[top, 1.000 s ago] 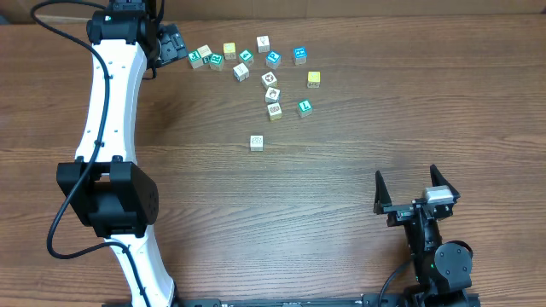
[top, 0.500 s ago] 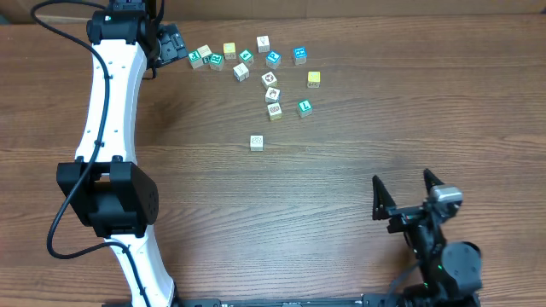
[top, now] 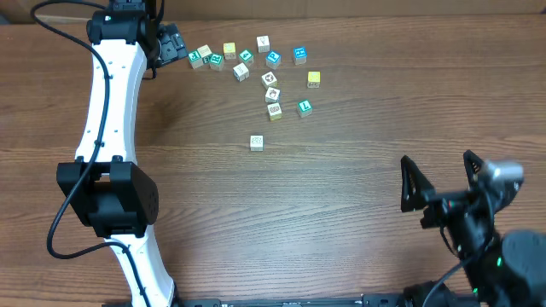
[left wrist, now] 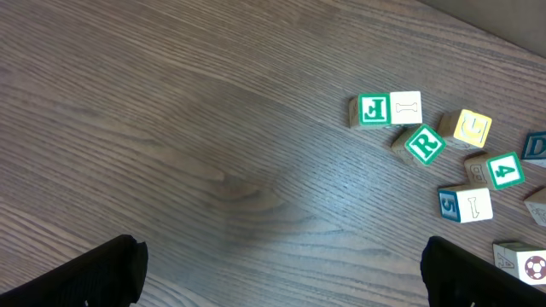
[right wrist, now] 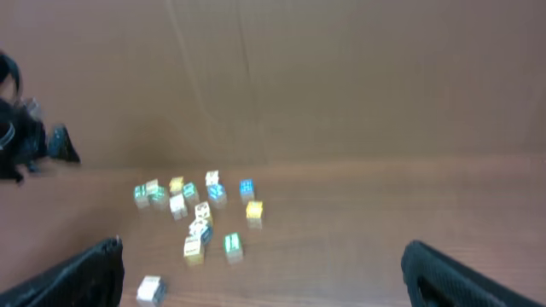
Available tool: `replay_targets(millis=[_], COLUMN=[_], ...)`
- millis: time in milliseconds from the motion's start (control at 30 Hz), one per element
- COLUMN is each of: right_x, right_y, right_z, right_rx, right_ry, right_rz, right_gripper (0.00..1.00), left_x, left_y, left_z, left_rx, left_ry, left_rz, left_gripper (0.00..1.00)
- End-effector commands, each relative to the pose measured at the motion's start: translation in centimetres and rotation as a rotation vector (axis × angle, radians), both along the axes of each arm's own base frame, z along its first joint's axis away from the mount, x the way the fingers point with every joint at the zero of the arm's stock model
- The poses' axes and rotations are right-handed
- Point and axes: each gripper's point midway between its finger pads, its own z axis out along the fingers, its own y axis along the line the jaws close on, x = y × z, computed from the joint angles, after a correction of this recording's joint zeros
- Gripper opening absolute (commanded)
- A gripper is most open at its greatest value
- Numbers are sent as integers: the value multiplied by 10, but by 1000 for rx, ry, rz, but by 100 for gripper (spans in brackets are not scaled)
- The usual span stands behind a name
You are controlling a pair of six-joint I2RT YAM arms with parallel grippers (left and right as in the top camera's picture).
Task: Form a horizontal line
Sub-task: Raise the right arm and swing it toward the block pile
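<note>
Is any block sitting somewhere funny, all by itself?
Yes. One white block sits alone on the table, apart from the other blocks. Those lie scattered near the far edge, turned at different angles, not in a row. Nothing looks broken or spilled.

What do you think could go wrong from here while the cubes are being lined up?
1. The J cube and the white cube touch side by side, with the tilted R cube close by; the open left hand might drag a neighbour when it takes one.
2. The lone cube lies well apart from the others, and the open right hand is far from every cube, so that cube could be left out.
</note>
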Motion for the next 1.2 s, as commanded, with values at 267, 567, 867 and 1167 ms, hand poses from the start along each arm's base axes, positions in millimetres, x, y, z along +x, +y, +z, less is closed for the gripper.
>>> replay_targets(millis=[267,567,867,1167], right_x=[38,85,121,161], right_y=[13,23,32,39], right_z=[27,30,-17,-72], right_rx=[-52,-89,-69,-29], right_ry=[384,627,790,933], right_rz=[34,36,21,-31], right_gripper=[100,100,93,36], left_x=[2,2,2,2], left_y=[1,1,1,1], left_z=[7,7,7,7], left_rx=[7,7,7,7], left_ry=[-17,-17,-17,-17], left_rz=[-8,-8,-8,-8], left_gripper=[100,100,100,100])
